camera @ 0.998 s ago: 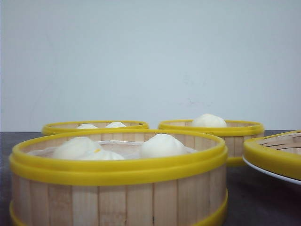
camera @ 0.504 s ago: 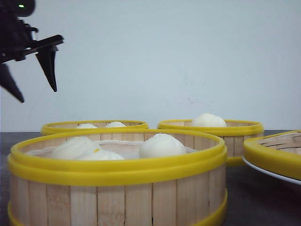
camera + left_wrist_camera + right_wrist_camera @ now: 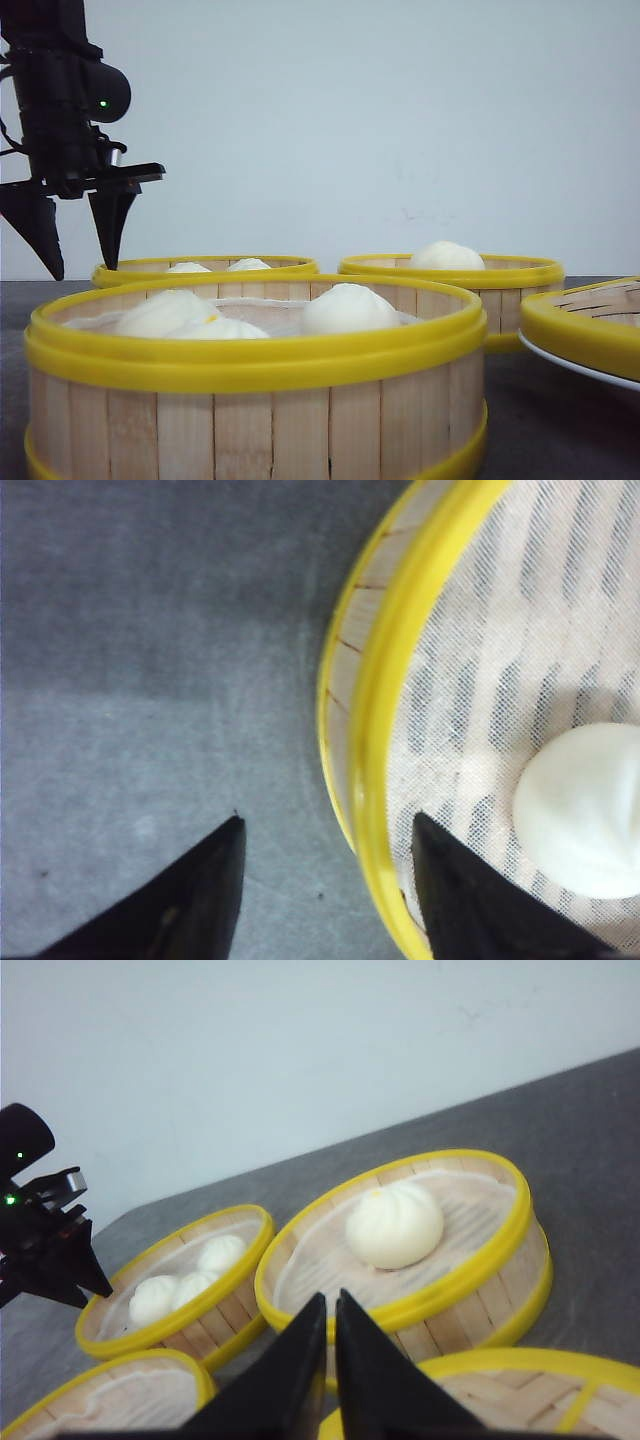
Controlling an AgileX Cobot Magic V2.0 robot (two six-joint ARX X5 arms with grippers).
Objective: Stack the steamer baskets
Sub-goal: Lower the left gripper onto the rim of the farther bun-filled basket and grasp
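- Front view: the left tool (image 3: 78, 255) hangs with its two dark fingers spread, tips pointing down at the left edge of the far-left steamer basket (image 3: 205, 268). That basket sits on the dark desk (image 3: 540, 420) behind the near basket (image 3: 255, 385), which holds three white buns. A third basket (image 3: 450, 285) with one bun stands far right, and a fourth (image 3: 585, 325) rests on a white plate (image 3: 570, 365) at the right edge.
- Left wrist view: the spread left tool (image 3: 325, 865) straddles the yellow rim of the far-left steamer basket (image 3: 385, 680), one finger over the desk (image 3: 150, 660), the other over the cloth liner near a bun (image 3: 585, 810).
- Right wrist view: the right tool (image 3: 331, 1305) has its fingers pressed nearly together, pinching nothing, above and near the one-bun basket (image 3: 420, 1260); the left tool (image 3: 60, 1280) shows beside the far-left steamer basket (image 3: 185, 1280).
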